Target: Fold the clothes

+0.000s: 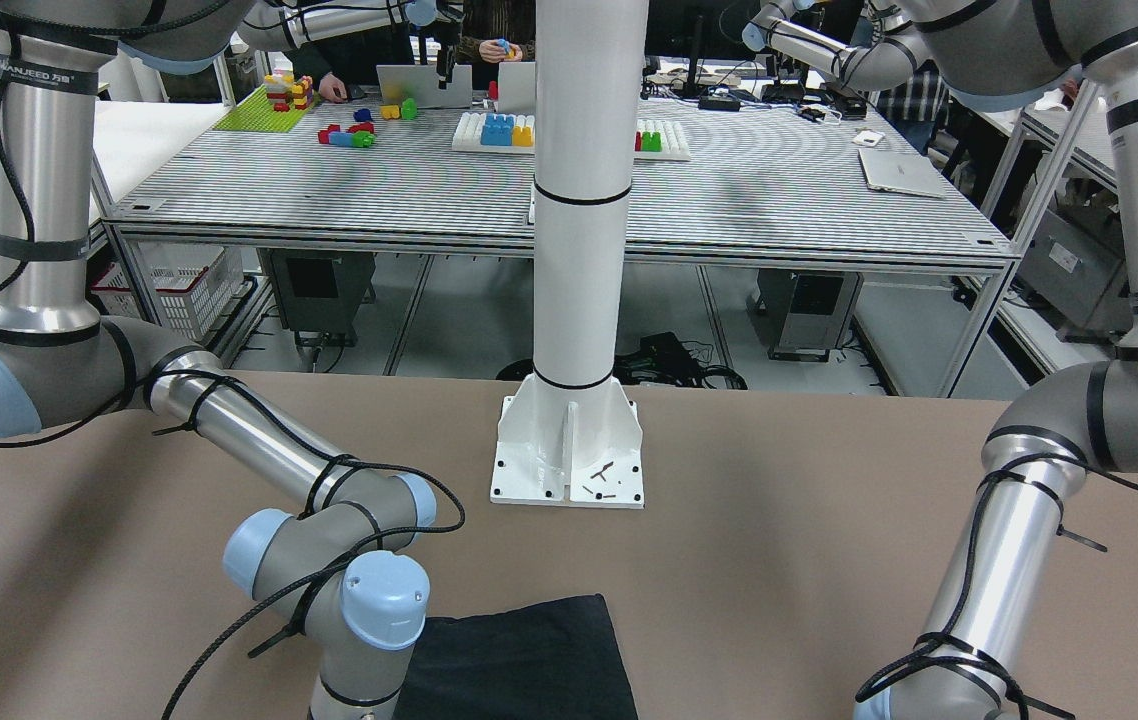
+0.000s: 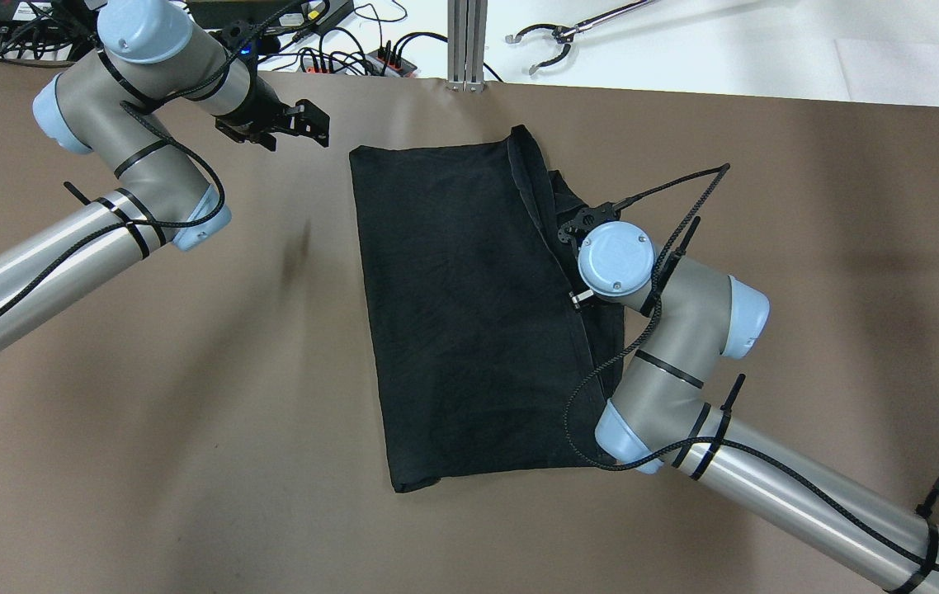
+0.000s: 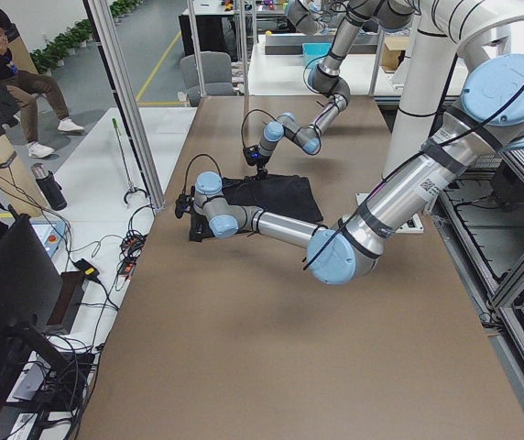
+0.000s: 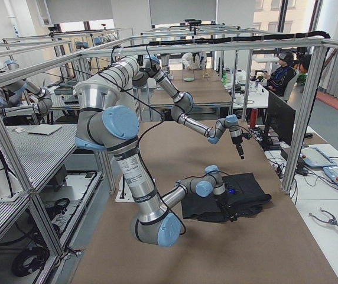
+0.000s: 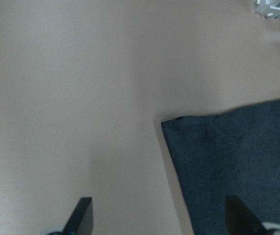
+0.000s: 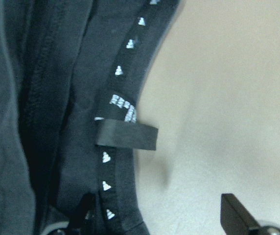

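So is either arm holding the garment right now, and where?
Nothing is held. The right jaws stand open astride the printed edge band of the black garment; the left jaws hang open above the table near its corner.

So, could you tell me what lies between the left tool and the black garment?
Only bare brown table separates the left tool from the garment, per the overhead view.

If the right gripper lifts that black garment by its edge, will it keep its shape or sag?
Probably sags: the black garment lies limp in flat layers with a rumpled, wavy edge, so it should drape from any pinch. Likely light, being thin cloth. Pushed, it would probably bunch rather than slide whole over the brown table.
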Available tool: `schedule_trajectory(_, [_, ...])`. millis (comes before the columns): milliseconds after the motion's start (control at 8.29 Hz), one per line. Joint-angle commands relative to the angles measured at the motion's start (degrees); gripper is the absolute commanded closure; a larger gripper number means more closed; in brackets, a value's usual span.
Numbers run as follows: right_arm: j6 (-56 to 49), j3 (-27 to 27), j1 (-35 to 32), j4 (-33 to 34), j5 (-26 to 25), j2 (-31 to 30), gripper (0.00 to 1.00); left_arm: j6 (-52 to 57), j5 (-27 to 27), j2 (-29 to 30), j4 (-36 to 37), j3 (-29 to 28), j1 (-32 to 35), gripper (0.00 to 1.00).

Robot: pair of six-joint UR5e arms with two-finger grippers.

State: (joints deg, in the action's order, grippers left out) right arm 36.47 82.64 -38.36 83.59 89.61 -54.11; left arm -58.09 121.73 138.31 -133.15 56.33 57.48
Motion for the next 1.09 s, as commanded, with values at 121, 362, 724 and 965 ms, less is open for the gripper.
schedule_trajectory(121, [-0.9, -0.5, -4.3, -2.8, 5.9, 1.9, 0.09, 0.2, 0.0, 0.0, 0.0, -0.1, 0.0, 0.05])
schedule_trajectory(362, [0.4, -1.2, -4.7, 2.0, 6.3, 8.0, 0.08, 0.1, 0.0, -0.1, 0.0, 0.0, 0.0, 0.05])
schedule_trajectory(724, [6.3, -13.0, -4.7, 1.7, 6.4, 17.5, 0.07, 0.1, 0.0, 0.0, 0.0, 0.0, 0.0, 0.05])
schedule_trajectory(965, [6.9, -16.9, -4.5, -1.9, 6.3, 17.5, 0.06, 0.1, 0.0, 0.0, 0.0, 0.0, -0.1, 0.05])
